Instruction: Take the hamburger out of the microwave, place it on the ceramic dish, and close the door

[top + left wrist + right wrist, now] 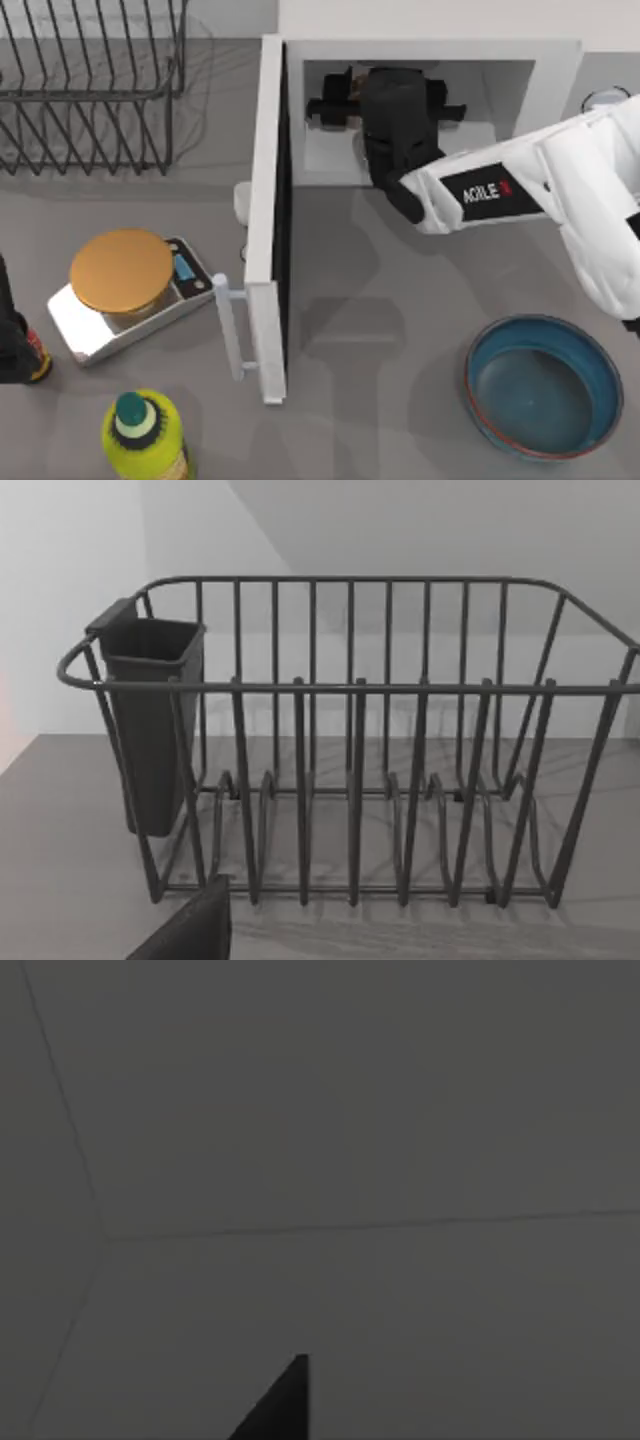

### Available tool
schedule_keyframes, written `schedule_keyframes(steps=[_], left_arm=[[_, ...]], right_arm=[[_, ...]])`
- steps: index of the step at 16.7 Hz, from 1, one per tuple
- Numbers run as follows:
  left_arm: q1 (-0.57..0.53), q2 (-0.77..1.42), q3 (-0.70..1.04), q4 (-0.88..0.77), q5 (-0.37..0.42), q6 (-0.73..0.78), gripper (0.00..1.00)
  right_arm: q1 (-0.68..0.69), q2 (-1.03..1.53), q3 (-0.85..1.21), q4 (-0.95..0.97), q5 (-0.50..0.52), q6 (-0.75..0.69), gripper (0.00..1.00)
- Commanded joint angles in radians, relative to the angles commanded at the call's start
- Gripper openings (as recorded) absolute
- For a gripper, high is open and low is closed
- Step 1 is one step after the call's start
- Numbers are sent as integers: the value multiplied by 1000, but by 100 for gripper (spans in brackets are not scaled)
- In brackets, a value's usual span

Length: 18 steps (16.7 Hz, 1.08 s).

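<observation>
Nearest the top view's lower edge, ceramic dish (541, 385) at the right, bare inside, and a yellow-green bottle (146, 436) at the left. Further back, a scale (128, 290) left of the door (268, 215), swung wide open. Beyond, right gripper (335, 108) reaching into the microwave (430, 60) cavity; fingers' state impossible to tell, hamburger not made out. Left arm (15, 335) parked at the left edge, facing the wire rack (350, 750)

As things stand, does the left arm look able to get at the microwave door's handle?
Probably yes. The door stands swung open, its handle facing the table's left side beside the scale, nothing covering it. The left arm is parked at the left edge; the right gripper is inside the microwave.
</observation>
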Motion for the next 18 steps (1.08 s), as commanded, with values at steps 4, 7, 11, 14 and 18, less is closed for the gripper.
schedule_keyframes(steps=[4,7,11,14,18], left_arm=[[0,0,0,0,0,0,100],[0,0,0,0,0,0,100],[0,0,0,0,0,0,100],[0,0,0,0,0,0,100],[0,0,0,0,0,0,100]], right_arm=[[60,-113,-254,131,57,19,0],[107,-202,-452,233,101,34,0],[158,-304,-682,344,150,50,0],[179,-343,-762,388,169,57,0],[180,-345,-768,392,170,58,0]])
